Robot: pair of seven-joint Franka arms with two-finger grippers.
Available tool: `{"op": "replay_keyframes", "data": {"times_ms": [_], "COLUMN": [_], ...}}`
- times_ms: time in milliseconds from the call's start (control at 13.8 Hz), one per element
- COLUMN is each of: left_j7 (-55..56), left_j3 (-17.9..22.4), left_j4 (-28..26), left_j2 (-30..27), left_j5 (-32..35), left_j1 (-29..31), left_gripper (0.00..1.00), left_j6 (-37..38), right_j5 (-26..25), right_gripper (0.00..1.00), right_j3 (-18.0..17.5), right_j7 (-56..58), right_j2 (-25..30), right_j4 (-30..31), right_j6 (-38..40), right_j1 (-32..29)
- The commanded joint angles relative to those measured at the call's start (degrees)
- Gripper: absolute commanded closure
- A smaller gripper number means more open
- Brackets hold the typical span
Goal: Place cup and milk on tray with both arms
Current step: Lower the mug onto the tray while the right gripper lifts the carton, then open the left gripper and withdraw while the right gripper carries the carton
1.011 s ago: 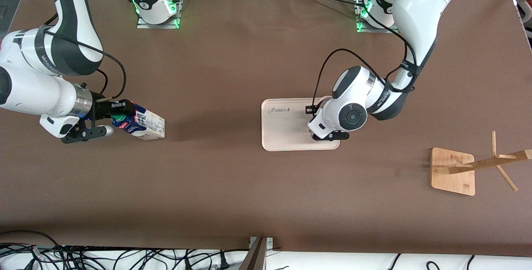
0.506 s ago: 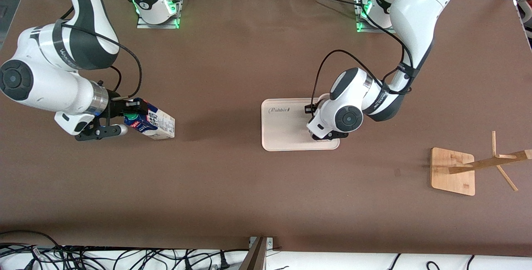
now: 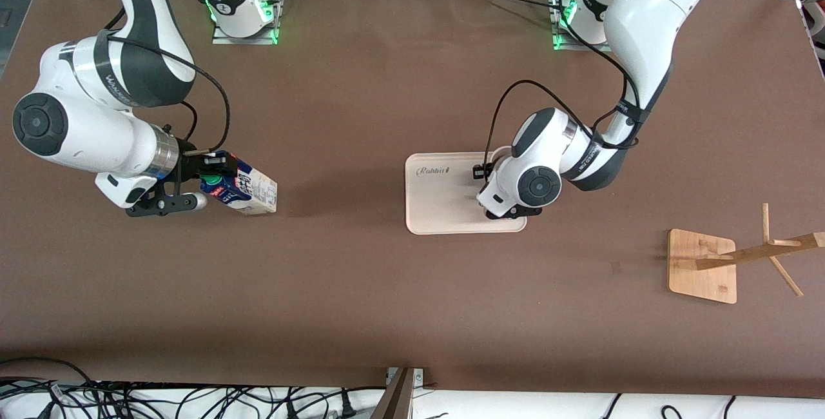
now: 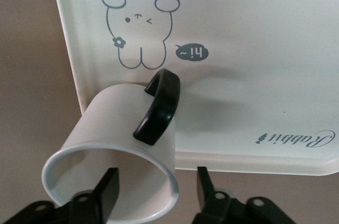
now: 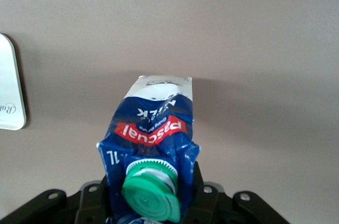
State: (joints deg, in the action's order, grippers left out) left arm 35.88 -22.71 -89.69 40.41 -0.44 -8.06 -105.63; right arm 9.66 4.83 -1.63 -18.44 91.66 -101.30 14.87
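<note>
right pincer (image 3: 205, 180) grips milk (image 3: 248, 188) | left pincer (image 4: 156, 195) releases cup (image 4: 119, 144) on tray (image 4: 254, 33)

The tray (image 4: 254, 49) carries "Rabbit" in script along one edge, and a little speech bubble beside its rabbit drawing (image 4: 139, 33) says "hi~". On the milk (image 5: 153, 134), "pascual" runs across a red band, "MILK" sits above it, and "1L" marks the blue panel near the green cap (image 5: 152, 191).

Bare bench (image 3: 341, 148) lies between milk (image 3: 248, 188) and tray (image 3: 438, 193); left claw (image 3: 509, 211) with cup (image 4: 119, 144) occupies one tray end.
</note>
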Motion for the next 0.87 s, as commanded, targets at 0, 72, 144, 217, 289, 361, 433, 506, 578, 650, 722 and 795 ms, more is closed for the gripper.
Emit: {"op": "replay_keyframes", "data": {"times_ms": [0,72,144,217,289,361,433,506,578,650,722,795], "left_j7": [1.12,0.95,0.78,0.51,0.68,0.51,-0.01,-0.71,-1.24,-2.38,-3.35,-3.53], "left_j3": [-0.06,-0.14,-0.15,-0.15,-0.23,-0.23,-0.32,-0.23,-0.15,-0.15,-0.32,-0.23], "left_j4": [1.45,1.54,1.88,3.63,6.43,10.20,13.37,16.45,19.00,21.20,22.27,21.93], "left_j2": [-0.42,-0.85,-1.21,-1.73,-1.74,-1.74,-1.83,-1.91,-2.18,-3.13,-4.36,-6.12], "left_j5": [1.40,1.40,1.49,1.32,1.05,1.49,1.40,1.40,1.49,1.40,1.40,1.58], "left_j1": [0.15,0.24,0.33,0.33,0.07,-0.02,0.24,0.24,0.42,1.20,2.69,3.31], "left_gripper": [0.00,0.00,0.00,0.00,0.00,0.00,0.00,0.00,0.00,0.00,0.00,0.00], "left_j6": [2.44,3.23,4.37,6.21,9.27,13.57,18.22,23.14,27.54,30.54,32.05,32.24], "right_j5": [0.79,0.79,0.79,0.62,0.53,0.36,0.27,0.27,0.27,0.27,0.35,0.44], "right_gripper": [0.46,0.46,0.46,0.46,0.46,0.46,0.46,0.46,0.46,0.46,0.46,0.46], "right_j3": [0.00,0.00,0.00,0.00,0.00,0.00,0.00,0.00,0.00,0.00,0.00,0.00], "right_j7": [-1.36,-3.28,-5.12,-6.53,-8.29,-10.22,-11.98,-13.65,-16.10,-19.35,-22.77,-25.77], "right_j2": [-0.11,-0.11,-0.11,-0.11,-0.19,-0.37,-0.80,-1.77,-2.47,-3.52,-4.66,-5.89], "right_j4": [-0.87,-0.95,-0.95,-0.96,-0.96,-1.04,-1.91,-3.66,-4.81,-6.39,-8.23,-9.99], "right_j6": [1.11,0.93,0.76,0.67,0.58,0.40,0.32,0.49,0.40,0.40,0.40,0.40], "right_j1": [0.95,1.39,2.44,3.49,4.98,6.48,8.06,9.64,11.74,13.50,15.35,17.28]}}
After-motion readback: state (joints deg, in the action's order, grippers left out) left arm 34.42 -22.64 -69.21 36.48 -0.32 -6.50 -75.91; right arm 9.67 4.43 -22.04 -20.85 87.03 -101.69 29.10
